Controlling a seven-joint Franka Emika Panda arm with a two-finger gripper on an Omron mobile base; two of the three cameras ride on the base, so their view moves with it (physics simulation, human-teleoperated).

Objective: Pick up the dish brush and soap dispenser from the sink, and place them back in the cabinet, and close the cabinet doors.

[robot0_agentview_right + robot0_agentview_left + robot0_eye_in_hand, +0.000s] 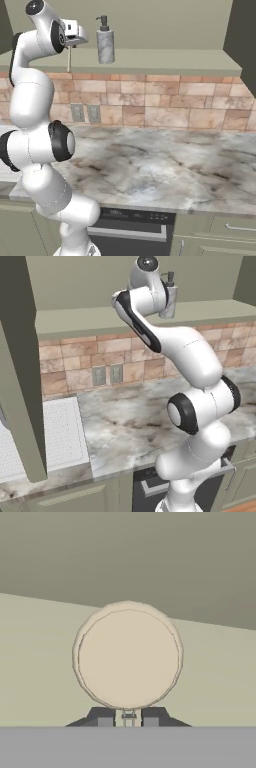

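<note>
Left base view: arm up high at 12 o'clock, soap dispenser [170,298] already standing on the cabinet [125,313] shelf, white sink [62,436] at 8 o'clock. Right base view: gripper [70,44] at 11 o'clock, just left of the bottle, thin stick hanging below, likely the dish brush [69,60] handle. Hand view: fingers [102,718] pinched tight on the brush, round tan head dead center. Looks like step two, brush going in. Next: lower gently onto the shelf, let go, then close the doors. No words or labels to read.

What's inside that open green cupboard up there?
On the cabinet shelf stands the grey soap dispenser. Beside it the gripper, shut on the dish brush, reaches in. The robot's arm covers part of the shelf's left side.
</note>
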